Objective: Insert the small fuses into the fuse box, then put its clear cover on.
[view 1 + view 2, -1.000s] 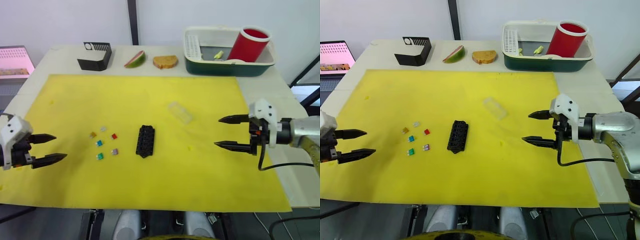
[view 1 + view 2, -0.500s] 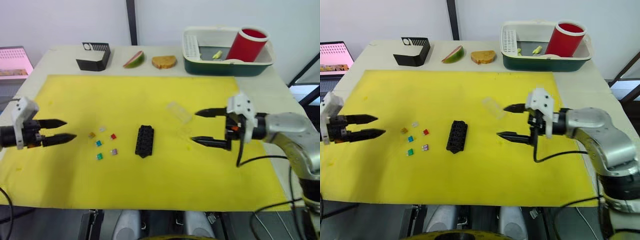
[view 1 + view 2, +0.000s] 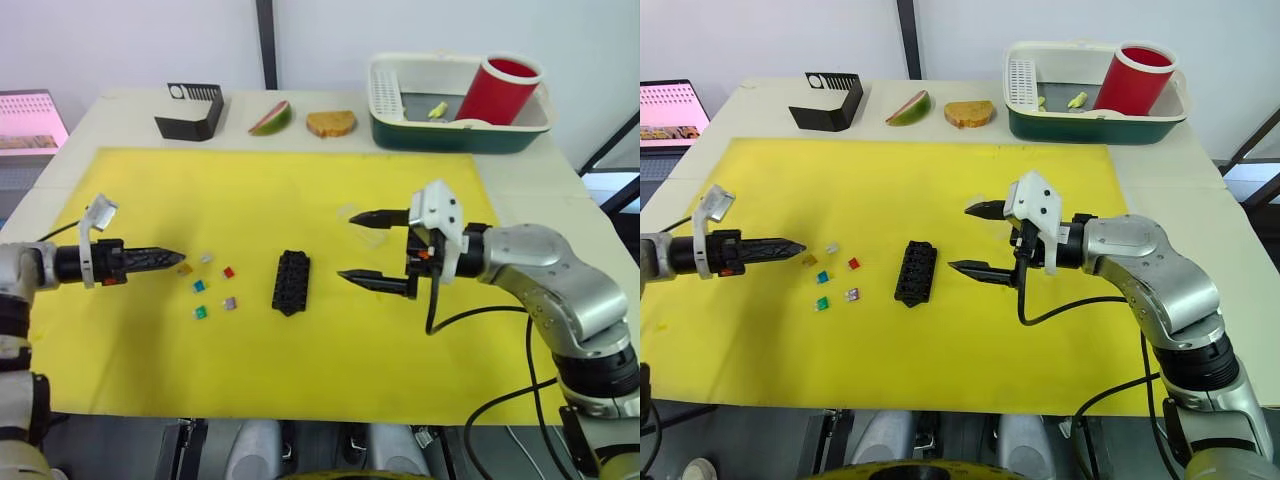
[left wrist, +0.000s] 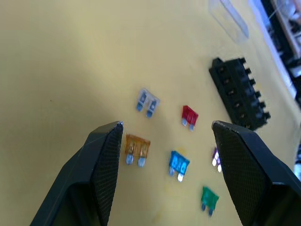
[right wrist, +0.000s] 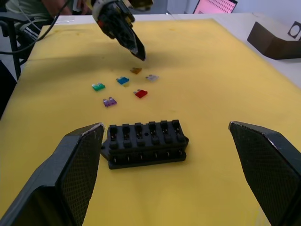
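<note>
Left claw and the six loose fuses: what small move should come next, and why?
Probably lower the left claw onto the orange fuse. Its fingers are open, the orange fuse lies nearest its tips, and all six fuses lie on the yellow mat, outside the fuse box.

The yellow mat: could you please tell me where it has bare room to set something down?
Bare: the near strip of the yellow mat and its far-left stretch. Crowded: the small coloured fuses beside the black slotted fuse box.

Left gripper [image 3: 170, 258] moved inward, tips now just beside orange fuse [image 3: 185, 268]. Right gripper [image 3: 362, 247] moved inward, jaws wide, near fuse box [image 3: 291, 282].
</note>
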